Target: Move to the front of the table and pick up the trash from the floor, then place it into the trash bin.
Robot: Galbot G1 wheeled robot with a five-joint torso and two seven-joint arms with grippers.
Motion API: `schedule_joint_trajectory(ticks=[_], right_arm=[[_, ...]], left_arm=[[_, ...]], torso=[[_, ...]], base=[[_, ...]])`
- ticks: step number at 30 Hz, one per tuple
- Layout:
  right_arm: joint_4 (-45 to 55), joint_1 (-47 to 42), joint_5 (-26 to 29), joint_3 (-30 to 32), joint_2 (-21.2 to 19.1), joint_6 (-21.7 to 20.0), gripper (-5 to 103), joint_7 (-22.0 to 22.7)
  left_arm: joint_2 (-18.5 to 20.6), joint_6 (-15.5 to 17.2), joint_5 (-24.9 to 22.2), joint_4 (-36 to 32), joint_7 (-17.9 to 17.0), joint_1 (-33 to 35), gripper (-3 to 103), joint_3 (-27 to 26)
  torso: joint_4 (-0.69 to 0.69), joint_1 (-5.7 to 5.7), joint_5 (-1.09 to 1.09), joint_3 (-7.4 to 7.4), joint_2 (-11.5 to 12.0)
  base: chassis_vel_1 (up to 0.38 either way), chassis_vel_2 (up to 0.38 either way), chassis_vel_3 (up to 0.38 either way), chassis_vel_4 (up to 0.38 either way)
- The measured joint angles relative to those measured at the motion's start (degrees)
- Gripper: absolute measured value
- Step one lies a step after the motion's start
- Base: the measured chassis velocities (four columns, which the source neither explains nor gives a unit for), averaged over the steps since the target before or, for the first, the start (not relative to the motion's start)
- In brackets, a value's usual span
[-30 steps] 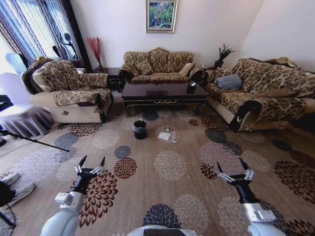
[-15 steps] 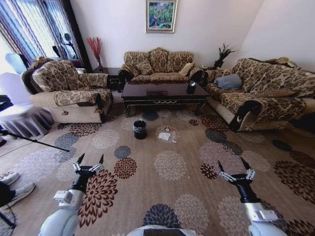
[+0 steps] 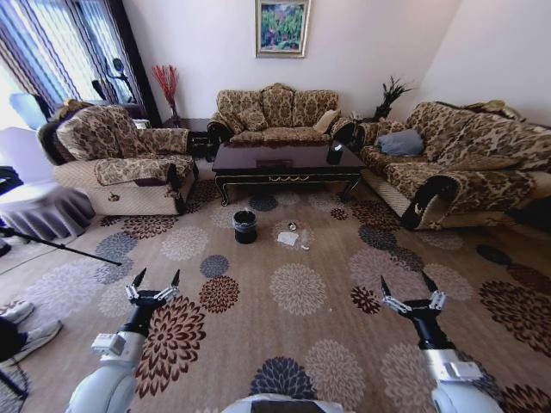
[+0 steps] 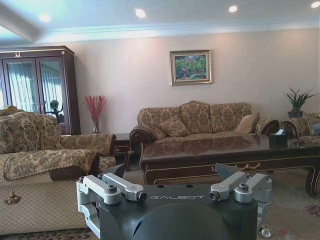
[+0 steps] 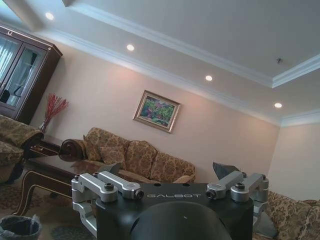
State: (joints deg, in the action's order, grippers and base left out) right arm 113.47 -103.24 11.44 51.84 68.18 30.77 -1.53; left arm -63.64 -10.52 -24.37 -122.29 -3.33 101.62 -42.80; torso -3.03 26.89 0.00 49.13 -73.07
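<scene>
The dark glossy table (image 3: 288, 159) stands across the room in front of the far sofa, and it also shows in the left wrist view as the table (image 4: 230, 150). On the patterned floor (image 3: 297, 288) before it lies the trash: a white napkin (image 3: 287, 238), a clear bottle (image 3: 304, 237) and a small can (image 3: 293, 226). The black trash bin (image 3: 245, 226) stands just left of them, and its bag-lined rim is seen as the trash bin (image 5: 20, 227). My left gripper (image 3: 156, 281) and right gripper (image 3: 412, 288) hover high over the carpet, far from the trash, both open and holding nothing.
An armchair (image 3: 120, 163) flanks the table on the left and a long sofa (image 3: 456, 163) on the right. A white-draped round table (image 3: 34, 202) and a tripod leg (image 3: 60, 247) sit at far left, with a person's shoes (image 3: 26, 323) near. A black tissue box (image 3: 334, 153) sits on the table.
Both grippers have drifted very slightly over the carpet. The room, the trash and the bin look the same.
</scene>
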Motion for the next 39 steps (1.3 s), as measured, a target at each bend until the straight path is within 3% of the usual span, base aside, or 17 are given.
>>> schedule_joint_trajectory(ticks=[5,11,16,21,25,26,29,39], right_arm=[[2.7,-0.6,-1.3,0.0,-0.2,-3.5,100,-0.1],[0.4,1.3,-2.0,-1.2,-0.7,-4.0,100,1.9],[-0.4,1.2,-1.9,-1.1,-0.7,-3.6,100,-0.6],[-0.5,1.5,-1.6,-1.1,-0.7,-3.4,100,-0.1],[-0.5,1.7,-0.3,-1.0,-1.2,-3.7,100,0.2],[-0.5,2.1,0.6,-0.8,-1.5,-4.0,100,0.4],[-0.6,2.4,1.0,-0.5,-1.8,-4.2,100,0.5],[0.0,2.0,1.0,-0.4,-0.5,-4.3,100,1.0]], left_arm=[[1.3,0.7,-0.9,0.5,0.0,-0.5,100,-0.8],[1.0,0.9,-0.3,2.7,-0.1,-1.1,100,-0.1],[0.7,0.2,-0.3,3.3,0.0,-1.0,100,0.4],[0.7,0.2,-0.7,2.7,0.6,-0.4,100,0.6],[0.7,3.2,-0.6,1.3,-0.6,0.0,100,1.2],[0.7,5.4,-0.5,0.4,-3.2,0.0,100,1.8],[0.6,6.1,-0.2,0.3,-4.3,-0.4,100,2.1],[0.1,4.1,-0.4,1.1,-2.2,-1.2,100,1.7]], torso=[[-0.02,0.00,-0.01,0.00,0.0],[0.00,0.01,0.00,0.00,0.0],[0.00,0.00,0.00,0.00,0.0],[0.00,0.00,0.00,0.00,0.0],[0.00,0.00,0.00,0.00,0.0],[-0.01,-0.08,0.01,-0.06,0.2],[0.00,-0.32,0.00,-0.36,0.7],[-0.01,-1.87,0.00,-2.12,4.0]], base=[[0.000,0.000,0.000,0.000],[0.000,0.000,0.000,0.000],[0.000,0.000,0.000,0.000],[0.000,0.000,0.000,0.000],[0.000,0.000,0.000,0.000],[0.000,0.000,0.000,0.000],[0.000,0.000,0.000,0.000],[0.000,0.000,0.000,0.000]])
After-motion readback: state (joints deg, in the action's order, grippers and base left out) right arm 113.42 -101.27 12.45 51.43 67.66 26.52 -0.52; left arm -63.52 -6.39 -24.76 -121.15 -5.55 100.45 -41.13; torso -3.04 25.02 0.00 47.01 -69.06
